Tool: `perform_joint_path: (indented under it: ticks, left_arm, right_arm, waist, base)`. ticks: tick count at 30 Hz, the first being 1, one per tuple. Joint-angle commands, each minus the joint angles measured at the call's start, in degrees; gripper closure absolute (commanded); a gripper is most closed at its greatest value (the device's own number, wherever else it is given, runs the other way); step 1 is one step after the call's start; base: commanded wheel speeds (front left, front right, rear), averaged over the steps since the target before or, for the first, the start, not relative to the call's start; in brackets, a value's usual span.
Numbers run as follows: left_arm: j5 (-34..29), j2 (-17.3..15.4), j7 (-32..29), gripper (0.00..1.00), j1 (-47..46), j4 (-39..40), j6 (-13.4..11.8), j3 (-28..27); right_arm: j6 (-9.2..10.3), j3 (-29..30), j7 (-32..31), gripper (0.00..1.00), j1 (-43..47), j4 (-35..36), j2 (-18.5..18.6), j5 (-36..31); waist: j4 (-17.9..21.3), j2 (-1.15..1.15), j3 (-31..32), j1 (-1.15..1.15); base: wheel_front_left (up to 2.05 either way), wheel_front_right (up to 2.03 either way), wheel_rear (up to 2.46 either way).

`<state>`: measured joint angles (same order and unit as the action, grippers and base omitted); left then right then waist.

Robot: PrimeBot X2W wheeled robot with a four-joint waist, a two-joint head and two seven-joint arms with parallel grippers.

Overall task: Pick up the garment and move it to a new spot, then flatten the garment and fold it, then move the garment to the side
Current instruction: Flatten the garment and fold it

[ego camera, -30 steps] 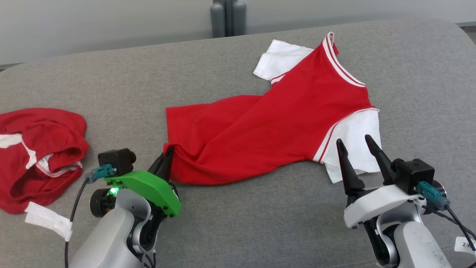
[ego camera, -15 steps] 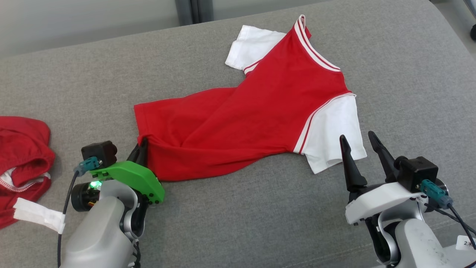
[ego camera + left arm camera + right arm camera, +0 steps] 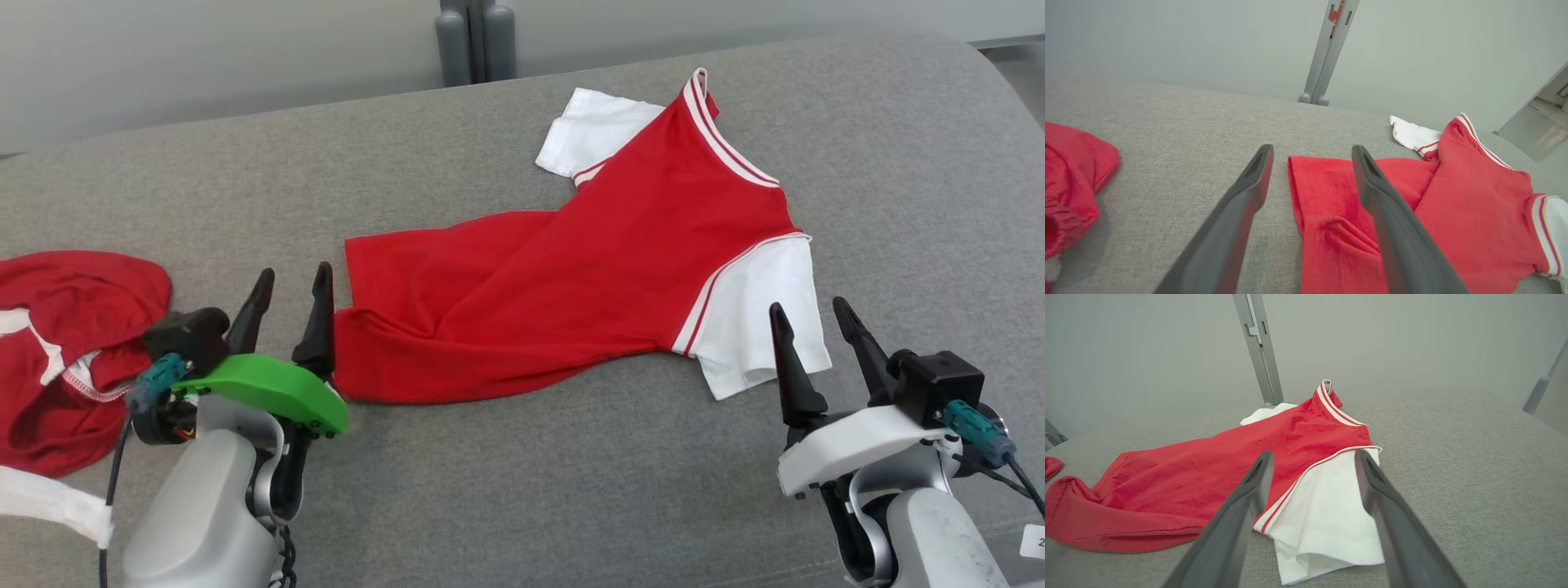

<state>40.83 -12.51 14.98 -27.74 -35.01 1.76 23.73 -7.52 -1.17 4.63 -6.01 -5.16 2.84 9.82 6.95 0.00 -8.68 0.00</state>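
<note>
Head view: garment (image 3: pixel 571 278) lies just beside left hand (image 3: pixel 295 271).

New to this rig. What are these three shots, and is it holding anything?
It is a wheeled robot with two arms. The wide picture comes from its head camera, looking down at a grey upholstered surface. The other two come from cameras on each wrist, looking out along that arm's two dark fingers. On the surface lies a red T-shirt with white sleeves, partly spread, its lower hem bunched. A second red garment sits crumpled at the far left. The left gripper is at the shirt's hem, the right gripper near a white sleeve. Both sets of jaws stand open; nothing is held.
</note>
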Motion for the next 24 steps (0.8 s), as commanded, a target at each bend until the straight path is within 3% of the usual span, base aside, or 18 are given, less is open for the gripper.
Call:
perform_joint_path:
  ticks: [1,10,16,24]
  left_arm:
    - [-1.96,-0.47,0.19,0.0,2.46,2.47,-0.29,-1.63]
    - [-12.36,1.81,0.16,0.0,14.09,17.71,0.77,-13.63]
    - [-17.82,3.23,0.16,0.0,19.53,19.96,1.82,-17.29]
    - [-20.54,5.43,0.17,0.0,24.49,20.02,3.19,-20.62]
  right_arm:
    - [0.06,0.39,-0.11,0.0,0.6,0.44,0.09,-0.21]
    - [0.07,2.98,-0.75,0.0,1.58,-0.47,0.1,0.3]
    - [0.06,4.68,-1.29,0.0,2.42,-1.95,0.1,-0.25]
    - [0.06,4.46,0.13,0.0,3.75,-2.77,0.1,-1.01]
  waist:
    - [-1.38,0.0,1.31,0.0]
    - [-3.17,0.0,3.96,0.0]
    - [-3.79,0.0,5.81,0.0]
    - [-4.3,0.0,8.24,0.0]
  base:
    - [0.0,0.0,0.0]
    - [0.0,0.0,0.0]
    - [0.0,0.0,0.0]
    - [0.0,0.0,0.0]
